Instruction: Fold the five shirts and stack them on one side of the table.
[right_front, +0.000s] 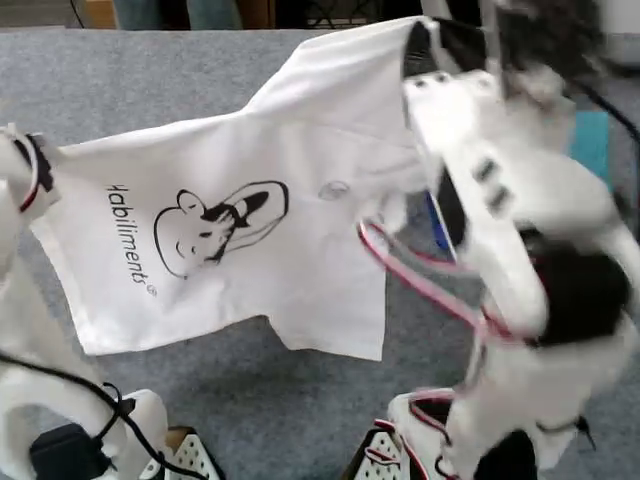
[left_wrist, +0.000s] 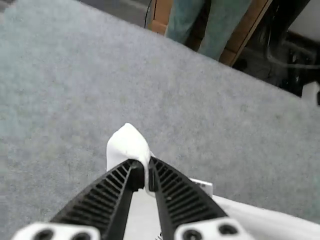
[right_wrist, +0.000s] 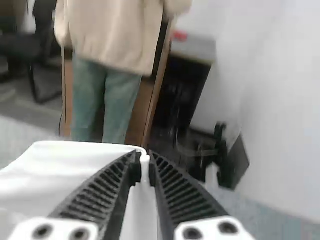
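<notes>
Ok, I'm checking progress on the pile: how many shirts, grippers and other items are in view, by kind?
White shirt: 1
Grippers: 2, the left gripper and the right gripper, each shut on the shirt
Teal item, kind unclear: 1
Total: 4

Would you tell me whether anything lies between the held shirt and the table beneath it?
Nothing visible does. The left gripper and right gripper pinch the shirt above the table; a blue thing lies past its edge, beside the right arm.
</notes>
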